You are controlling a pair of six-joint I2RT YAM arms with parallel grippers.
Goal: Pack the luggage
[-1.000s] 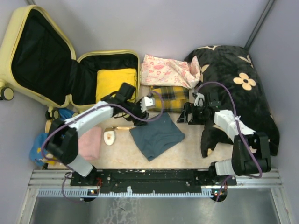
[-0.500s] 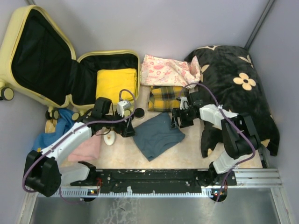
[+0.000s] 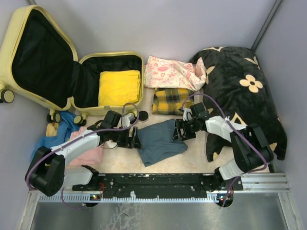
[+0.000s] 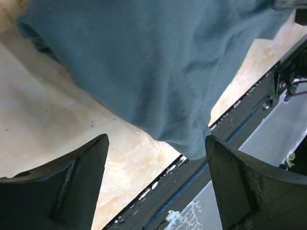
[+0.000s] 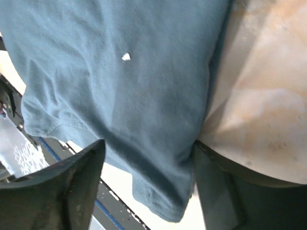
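Teal cloth, a rumpled garment [image 3: 160, 141], is seen from above lying on the tabletop [image 3: 199, 154] between the two claws. The left claw [image 3: 135, 139] is set at its left edge and the right claw [image 3: 178, 130] at its right edge, so its long axis is spanned from side to side. The luggage [image 3: 111, 54] is found at the rear left, lid thrown open, with a folded yellow cloth [image 3: 120, 87] laid in its lower half. It lies behind and slightly left of the left claw and well apart from the right one. The left arm is judged the nearer for the carry.

From the left wrist, the left claw [image 4: 156, 143] is shown released, fingers spread wide, with the garment's [image 4: 158, 62] hem just ahead and nothing gripped.

From the right wrist, the right claw [image 5: 148, 146] is likewise shown released. The garment [image 5: 120, 72] is spread across the gap between its fingers but not pinched. A grasp at both ends is judged to be the step in hand, with a move rearward and leftward to the luggage called for afterwards.
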